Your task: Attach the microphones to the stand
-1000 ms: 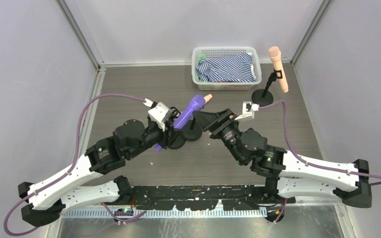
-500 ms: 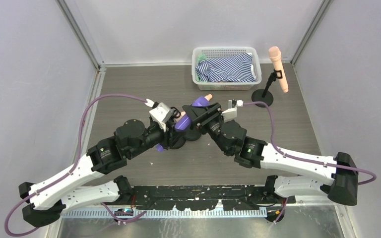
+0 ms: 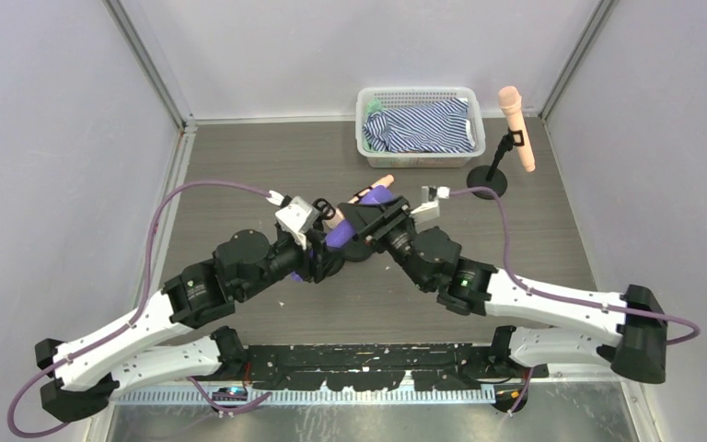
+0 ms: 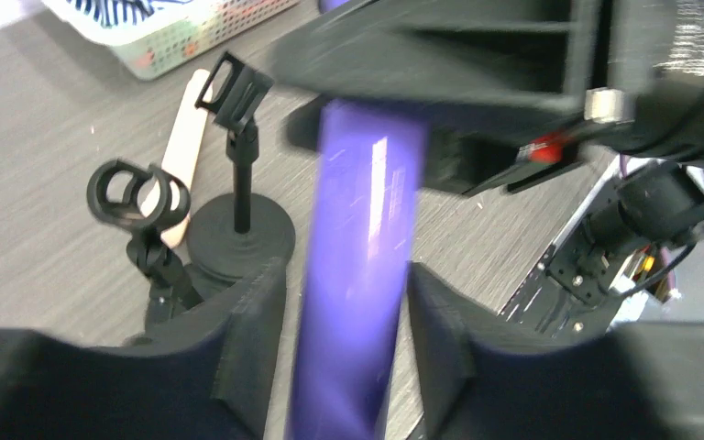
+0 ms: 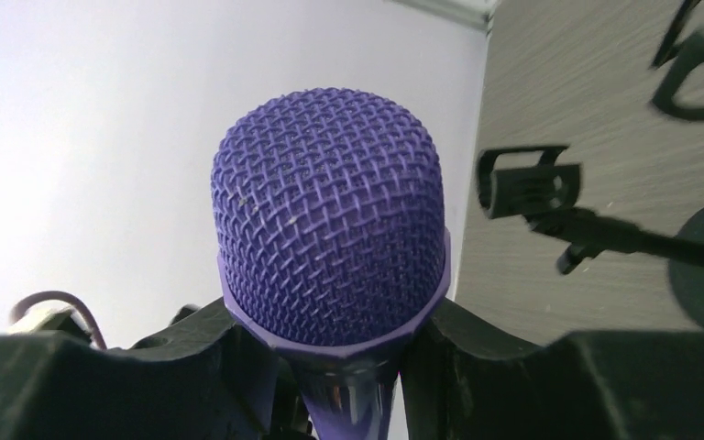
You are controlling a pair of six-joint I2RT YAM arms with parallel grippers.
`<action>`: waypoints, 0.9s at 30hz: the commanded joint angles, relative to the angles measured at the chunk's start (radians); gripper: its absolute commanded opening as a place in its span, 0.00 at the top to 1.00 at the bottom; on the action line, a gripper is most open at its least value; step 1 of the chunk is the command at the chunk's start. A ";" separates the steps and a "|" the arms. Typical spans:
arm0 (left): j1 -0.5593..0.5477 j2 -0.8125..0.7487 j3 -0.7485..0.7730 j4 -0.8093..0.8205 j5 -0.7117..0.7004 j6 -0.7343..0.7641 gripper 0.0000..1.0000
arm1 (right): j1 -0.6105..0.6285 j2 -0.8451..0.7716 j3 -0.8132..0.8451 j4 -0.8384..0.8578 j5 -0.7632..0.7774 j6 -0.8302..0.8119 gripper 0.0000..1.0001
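The purple microphone (image 3: 342, 228) hangs tilted over the table's middle, held near its head. My left gripper (image 4: 348, 302) is opening around its smooth handle (image 4: 357, 238). My right gripper (image 5: 335, 344) is shut just under the mesh head (image 5: 330, 243), its fingers against the collar. In the top view the two grippers, left (image 3: 324, 241) and right (image 3: 368, 219), meet nose to nose. Two empty stands with black clips (image 4: 137, 197) (image 4: 234, 92) sit below them. A peach microphone (image 4: 181, 151) lies flat behind those stands. Another peach microphone (image 3: 516, 127) sits clipped in the far right stand (image 3: 486, 180).
A white basket (image 3: 419, 158) with striped cloth stands at the back, near the clipped stand. Grey walls close in the table on the left, back and right. Purple cables trail from both wrists across the tabletop.
My right gripper swung left onto the purple microphone's head and closed around it. The microphone has tipped lower over the empty stands, with the left gripper opening around its handle.
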 commanded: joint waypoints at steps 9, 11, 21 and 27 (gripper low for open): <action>0.011 -0.119 -0.140 0.007 -0.192 -0.111 0.12 | -0.009 -0.354 -0.043 -0.261 0.358 -0.540 0.99; 0.011 -0.130 -0.158 0.008 -0.199 -0.089 0.11 | -0.010 -0.381 -0.035 -0.327 0.357 -0.618 0.99; 0.348 -0.042 -0.197 0.059 0.126 -0.027 0.12 | -0.022 -0.449 -0.038 -0.462 0.356 -0.694 0.99; 0.591 0.021 -0.237 0.259 0.439 -0.051 0.13 | -0.025 -0.475 -0.035 -0.507 0.355 -0.682 0.99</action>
